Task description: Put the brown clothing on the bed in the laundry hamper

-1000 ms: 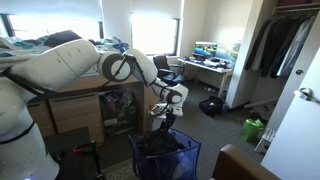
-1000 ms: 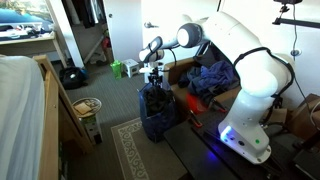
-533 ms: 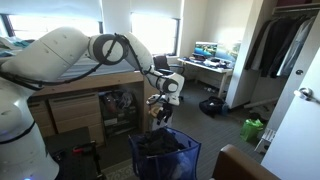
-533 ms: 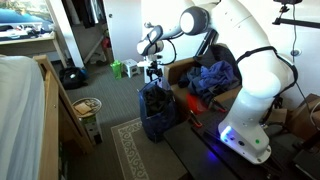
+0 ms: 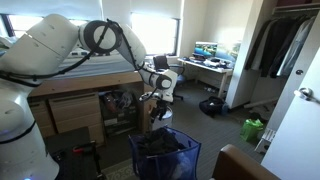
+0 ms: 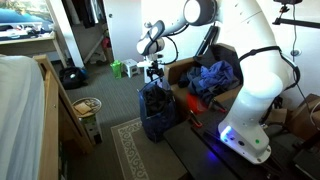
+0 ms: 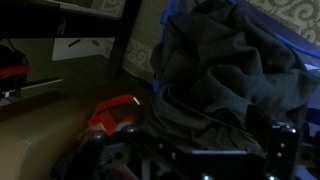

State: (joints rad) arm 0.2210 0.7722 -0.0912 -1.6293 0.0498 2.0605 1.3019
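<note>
The dark brown clothing (image 5: 160,143) lies bunched inside the blue laundry hamper (image 5: 190,152), seen in both exterior views (image 6: 153,96). In the wrist view the clothing (image 7: 225,70) fills the hamper, whose blue rim (image 7: 172,12) shows at the top. My gripper (image 5: 160,108) hangs above the hamper (image 6: 150,122), clear of the cloth. It also shows in an exterior view (image 6: 154,72). In the wrist view its fingers (image 7: 195,160) are spread apart at the bottom edge with nothing between them. The bed (image 5: 60,62) stands behind the arm.
A desk with monitors (image 5: 210,52), a black bag (image 5: 210,105) and a green item (image 5: 252,128) lie across the room. A pile of blue clothes (image 6: 210,78) sits beside the robot base. A wicker basket (image 6: 88,106) stands by the bed. A red object (image 7: 115,110) lies next to the hamper.
My gripper has risen from the hamper's mouth and drawn back toward the bed. The clothing stays in the hamper.
</note>
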